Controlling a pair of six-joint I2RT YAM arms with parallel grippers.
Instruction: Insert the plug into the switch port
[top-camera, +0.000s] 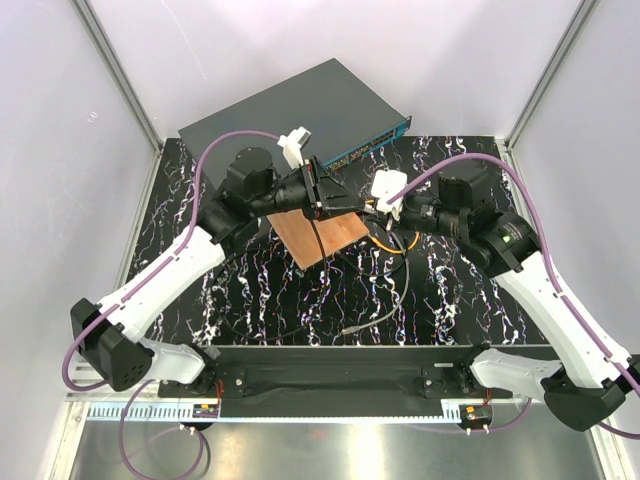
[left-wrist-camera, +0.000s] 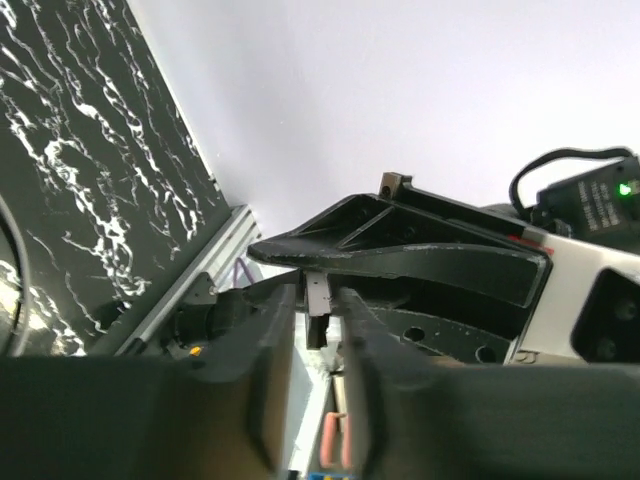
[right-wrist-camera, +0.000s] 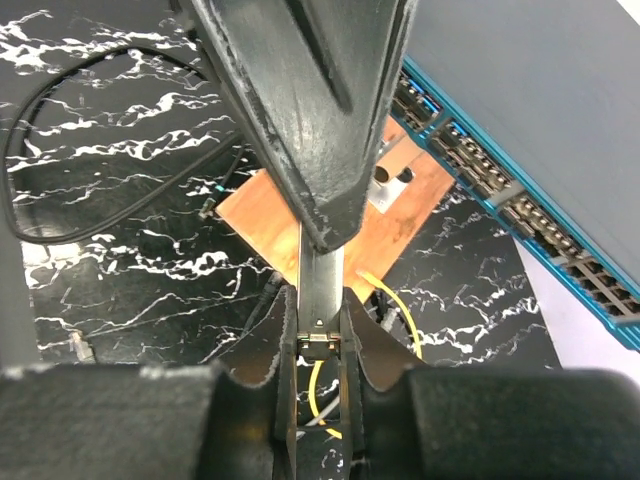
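Note:
The switch (top-camera: 300, 105) is a flat dark blue-grey box at the back, its teal-edged socket row (top-camera: 375, 145) facing front right; the row also shows in the right wrist view (right-wrist-camera: 480, 170). The plug (right-wrist-camera: 322, 285) is a slim silver module with a metal latch end. My right gripper (right-wrist-camera: 320, 340) is shut on its latch end. My left gripper (left-wrist-camera: 320, 310) is opening at its other end (left-wrist-camera: 317, 298), and its fingers (right-wrist-camera: 300, 100) come down from above. In the top view both grippers, left (top-camera: 335, 200) and right (top-camera: 372, 207), meet tip to tip above the wooden board, short of the switch.
A brown wooden board (top-camera: 320, 240) lies on the black marbled table (top-camera: 450, 290) under the grippers. A yellow cable (top-camera: 395, 245) loops beside it. A black cable (top-camera: 330, 300) trails toward the near edge. White walls enclose the sides.

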